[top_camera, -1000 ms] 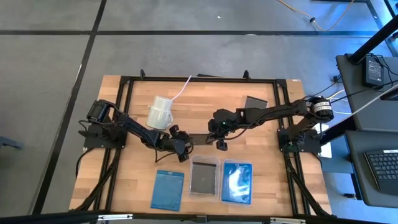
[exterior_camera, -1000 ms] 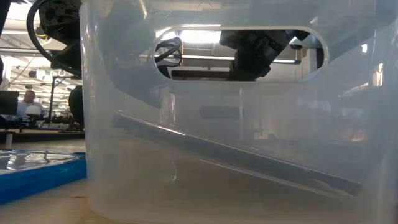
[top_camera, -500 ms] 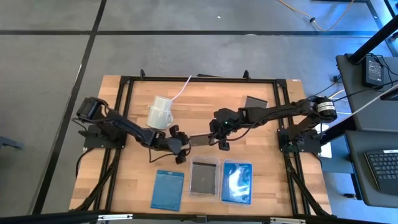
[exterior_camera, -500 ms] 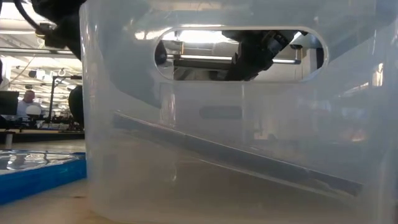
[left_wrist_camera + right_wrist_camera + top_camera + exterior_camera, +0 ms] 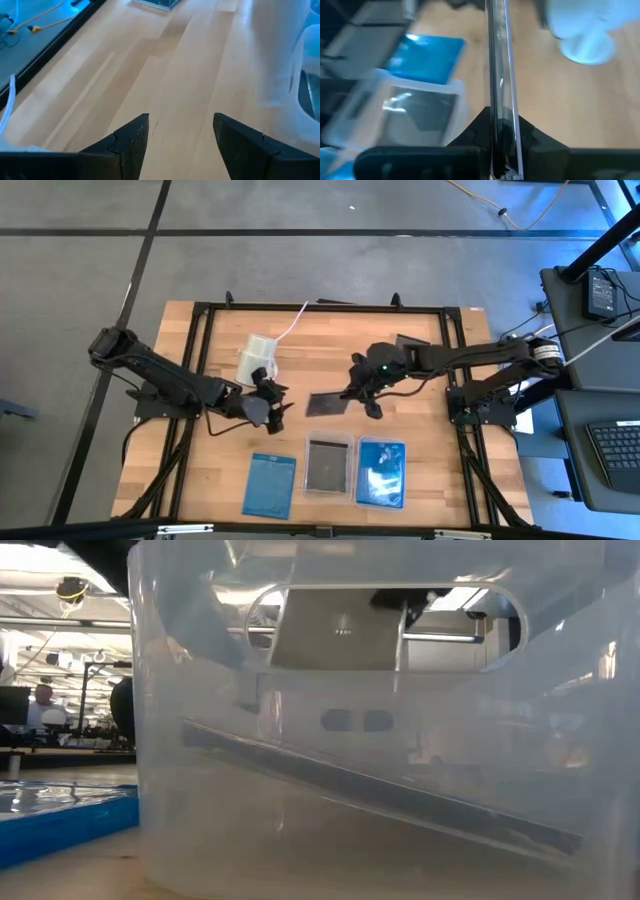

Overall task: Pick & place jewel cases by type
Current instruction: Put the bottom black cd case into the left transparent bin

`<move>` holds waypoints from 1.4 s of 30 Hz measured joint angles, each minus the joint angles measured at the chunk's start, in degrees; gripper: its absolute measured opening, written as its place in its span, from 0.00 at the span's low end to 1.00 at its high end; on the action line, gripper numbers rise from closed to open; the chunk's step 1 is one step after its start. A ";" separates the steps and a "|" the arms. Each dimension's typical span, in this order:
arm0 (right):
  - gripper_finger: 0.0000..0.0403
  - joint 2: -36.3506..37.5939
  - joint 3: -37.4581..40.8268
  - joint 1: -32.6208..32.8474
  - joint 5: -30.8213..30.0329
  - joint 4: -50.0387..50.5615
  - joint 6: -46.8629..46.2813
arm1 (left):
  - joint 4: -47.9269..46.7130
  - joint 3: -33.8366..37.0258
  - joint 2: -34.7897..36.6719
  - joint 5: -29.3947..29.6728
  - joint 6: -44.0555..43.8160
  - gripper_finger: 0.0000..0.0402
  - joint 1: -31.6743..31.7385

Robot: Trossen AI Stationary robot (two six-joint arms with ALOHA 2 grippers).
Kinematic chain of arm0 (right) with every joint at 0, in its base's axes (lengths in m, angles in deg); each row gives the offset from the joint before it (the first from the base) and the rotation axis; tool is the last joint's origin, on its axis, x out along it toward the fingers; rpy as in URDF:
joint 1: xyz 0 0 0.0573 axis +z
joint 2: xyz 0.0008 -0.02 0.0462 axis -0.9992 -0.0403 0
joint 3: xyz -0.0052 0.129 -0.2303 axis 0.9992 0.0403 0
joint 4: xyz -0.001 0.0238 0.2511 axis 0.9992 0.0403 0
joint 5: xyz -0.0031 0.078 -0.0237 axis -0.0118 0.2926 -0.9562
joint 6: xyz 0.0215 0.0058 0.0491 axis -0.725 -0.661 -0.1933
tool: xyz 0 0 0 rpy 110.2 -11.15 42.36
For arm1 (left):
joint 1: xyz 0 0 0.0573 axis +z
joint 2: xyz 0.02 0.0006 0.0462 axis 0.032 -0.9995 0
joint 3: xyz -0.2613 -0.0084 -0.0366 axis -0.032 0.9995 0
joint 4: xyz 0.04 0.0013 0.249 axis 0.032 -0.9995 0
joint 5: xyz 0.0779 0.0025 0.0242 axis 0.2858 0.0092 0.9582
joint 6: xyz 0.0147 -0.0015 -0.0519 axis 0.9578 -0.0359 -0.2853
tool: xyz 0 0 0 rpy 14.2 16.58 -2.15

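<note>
Left gripper (image 5: 268,402): fingers (image 5: 131,145) spread apart with nothing between them, over bare wood just beside the white cup (image 5: 256,360), left of table centre.
Blue jewel case (image 5: 270,485): lies flat at the near edge of the table (image 5: 220,470), left of the two trays.
Held jewel case (image 5: 326,403): a grey case, pinched by one edge and raised off the wood, just beyond the middle tray.
Middle tray (image 5: 329,443): clear, with a dark grey case (image 5: 327,468) lying in it.
Right gripper (image 5: 362,395): clamped on the grey case's edge, near table centre.
Right tray (image 5: 381,447): holds a translucent blue case (image 5: 380,475).
Far case (image 5: 408,344): dark grey, flat on the wood near the far right corner.
</note>
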 joint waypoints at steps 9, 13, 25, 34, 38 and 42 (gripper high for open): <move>0.09 0.75 0.04 1.81 8.42 -3.42 -12.87 | -4.08 -0.02 0.81 1.24 -4.38 0.54 -0.41; 0.09 -0.47 0.07 5.77 7.89 -3.35 -18.61 | -5.69 -0.02 0.81 1.16 -5.52 0.54 -0.41; 0.09 -5.15 0.09 17.89 -11.89 -3.58 -37.56 | -6.66 -0.02 0.81 0.84 -7.11 0.54 -0.41; 0.09 -10.41 0.09 21.85 -12.91 -6.30 -43.48 | -6.63 -0.02 0.81 -0.23 -7.08 0.54 -0.41; 0.09 -12.08 -0.01 22.40 -12.89 -6.88 -43.49 | -6.62 -0.02 0.81 -0.25 -7.07 0.54 -0.41; 0.09 -12.88 -0.02 22.51 -12.86 -6.86 -43.26 | -6.62 -0.04 0.81 -0.26 -7.07 0.54 -0.41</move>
